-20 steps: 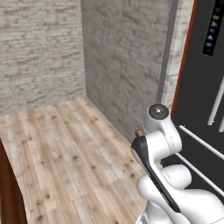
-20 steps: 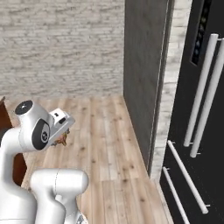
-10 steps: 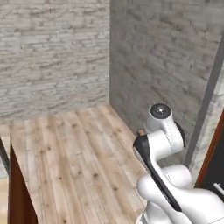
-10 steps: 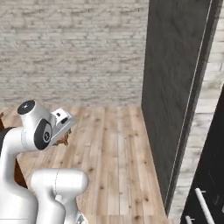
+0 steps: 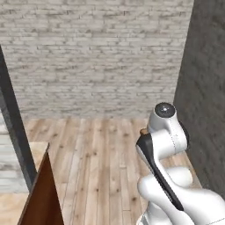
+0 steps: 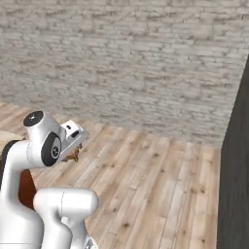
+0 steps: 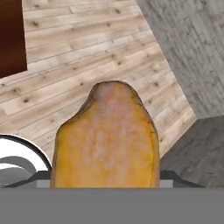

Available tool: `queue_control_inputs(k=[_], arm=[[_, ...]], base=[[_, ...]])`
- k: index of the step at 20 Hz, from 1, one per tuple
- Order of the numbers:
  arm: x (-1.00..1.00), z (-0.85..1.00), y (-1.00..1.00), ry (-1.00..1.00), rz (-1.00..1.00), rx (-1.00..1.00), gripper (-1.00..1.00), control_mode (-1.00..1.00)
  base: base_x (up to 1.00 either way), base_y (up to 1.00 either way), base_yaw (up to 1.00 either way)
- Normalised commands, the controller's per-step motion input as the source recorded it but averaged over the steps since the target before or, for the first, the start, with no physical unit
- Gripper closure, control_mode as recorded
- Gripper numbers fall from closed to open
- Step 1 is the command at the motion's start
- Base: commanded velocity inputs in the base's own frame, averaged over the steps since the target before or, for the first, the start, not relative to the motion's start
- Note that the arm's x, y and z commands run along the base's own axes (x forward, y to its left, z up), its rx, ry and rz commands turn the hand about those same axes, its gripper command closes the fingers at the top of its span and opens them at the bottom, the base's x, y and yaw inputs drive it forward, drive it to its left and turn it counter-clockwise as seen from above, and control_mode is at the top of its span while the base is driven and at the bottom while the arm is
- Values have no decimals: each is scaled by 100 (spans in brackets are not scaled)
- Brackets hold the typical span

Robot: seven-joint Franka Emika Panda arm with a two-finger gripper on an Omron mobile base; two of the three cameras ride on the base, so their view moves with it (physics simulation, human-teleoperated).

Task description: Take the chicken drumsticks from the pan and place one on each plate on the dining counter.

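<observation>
Hand view is dominated by a chicken drumstick (image 7: pixel 107 138), golden-orange with a paler pinkish patch at its top, which is seen rising straight up from the bottom edge where the pincer's tips would be. The pincer is taken to be clamped on the drumstick, though its fingers are hidden behind the meat, so the grip itself cannot be checked directly. Beyond the drumstick a pale wooden plank floor (image 7: pixel 87 48) is seen, with a grey brick wall (image 7: pixel 192 48) off to the right of the pincer and a reddish-brown wood panel (image 7: pixel 11 37) at the upper left.

From the right base camera the pincer (image 6: pixel 74 154) is found tucked low beside the arm's white wrist, and a small brown-orange scrap of the drumstick (image 6: pixel 74 155) is glimpsed just under the hand. From the left base camera a tiny tan tip of the drumstick (image 5: pixel 143 131) is seen just left of the arm's upper joint. The brick wall (image 5: pixel 96 57) is seen ahead of the arm, and the reddish-brown panel (image 5: pixel 41 197) is seen at the lower left.
</observation>
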Motion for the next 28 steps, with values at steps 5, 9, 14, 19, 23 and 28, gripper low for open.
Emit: queue_control_inputs(k=[5,9,14,19,23,28], arm=[[0,0,0,0,0,0,100,100],[0,0,0,0,0,0,100,100],[0,0,0,0,0,0,100,100],[0,0,0,0,0,0,100,100],[0,0,0,0,0,0,100,100],[0,0,0,0,0,0,100,100]], base=[[100,-71,58],[96,-69,60],[95,-36,74],[95,-37,72],[96,-37,72],[96,-38,73]])
